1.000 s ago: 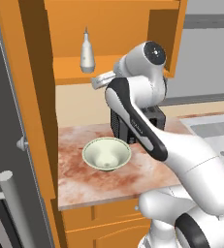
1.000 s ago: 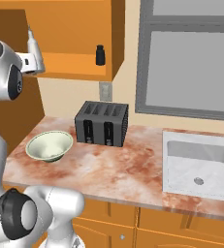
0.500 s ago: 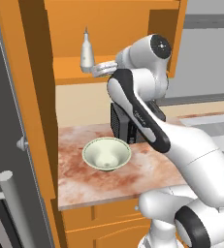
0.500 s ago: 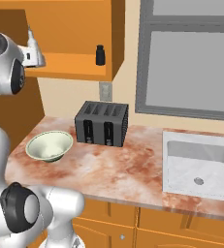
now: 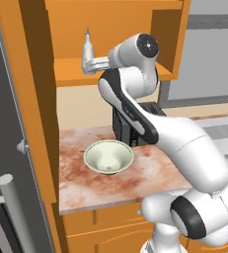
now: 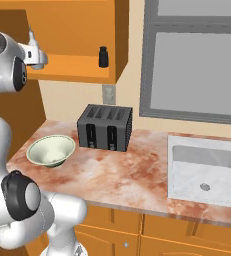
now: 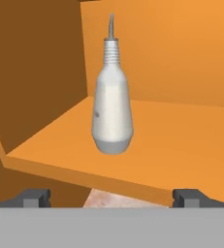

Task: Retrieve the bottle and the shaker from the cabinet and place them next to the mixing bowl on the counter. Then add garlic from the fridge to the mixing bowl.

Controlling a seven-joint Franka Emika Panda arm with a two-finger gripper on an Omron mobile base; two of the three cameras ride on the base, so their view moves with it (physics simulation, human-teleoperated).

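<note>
While half hidden behind the raised hand in the left base view, stands upright on the orange cabinet shelf (image 7: 181, 131): pale grey bottle (image 7: 112, 104), bulbous at the bottom, narrowing to a ribbed neck and thin pointed spout. Seen whole from the hand view, near the shelf's front edge, beside the darker side wall. Jaws (image 7: 111, 197) spread wide, holding nothing, level with the shelf front and apart from the bottle; just the two dark tips visible at the bottom of the hand view, the rest cut off. In the right base view, bottle mostly covered by the white wrist, spout and neck poking up. Further along the same shelf, near its right end: small dark shaker (image 6: 103, 56), cylindrical, too small to make out detail. Below, on the mottled reddish stone bench (image 6: 137, 175): smooth pale green mixing bowl (image 5: 108, 157), round and empty, just beside a boxy black toaster (image 6: 105, 127) with slots on top, partly hidden by the arm in the left base view. Sink (image 6: 207, 167) cut off at the right edge.
</note>
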